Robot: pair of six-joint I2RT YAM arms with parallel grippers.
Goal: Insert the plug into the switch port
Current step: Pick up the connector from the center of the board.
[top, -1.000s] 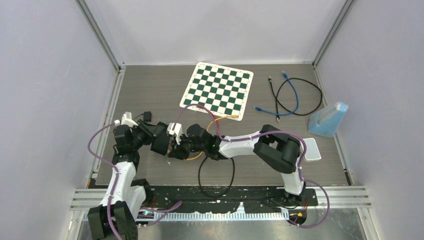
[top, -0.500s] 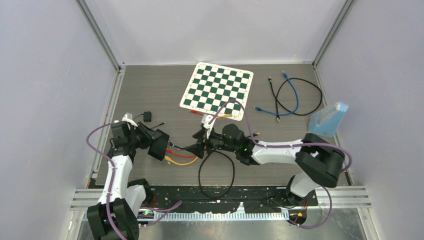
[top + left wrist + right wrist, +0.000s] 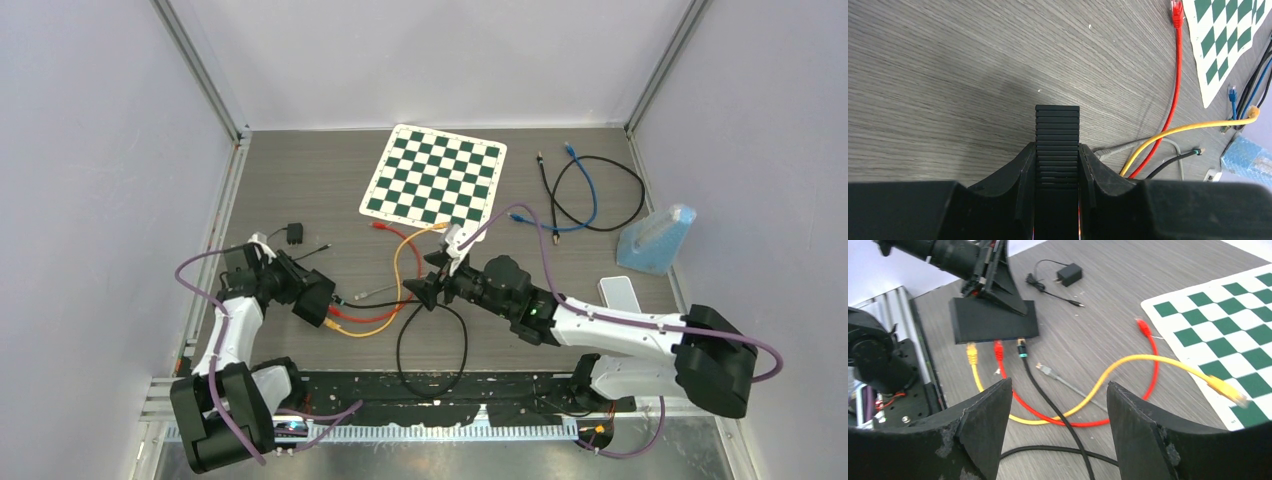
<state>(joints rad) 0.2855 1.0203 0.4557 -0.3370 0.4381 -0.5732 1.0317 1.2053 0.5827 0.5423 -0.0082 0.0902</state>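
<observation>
Clamping the black switch at its rear edge, the left gripper held the port face turned toward the right arm. A yellow plug, a red plug and the black plug sat side by side at that face. The black one looked seated, nose in the switch and long axis running out along its cable. Light and hard-shelled with a brittle latch, it would best be pinched on its boot. The right gripper hung nearby, spread wide and empty.

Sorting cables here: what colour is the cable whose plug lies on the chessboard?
Yellow cable; clearest in the right wrist view.
</observation>
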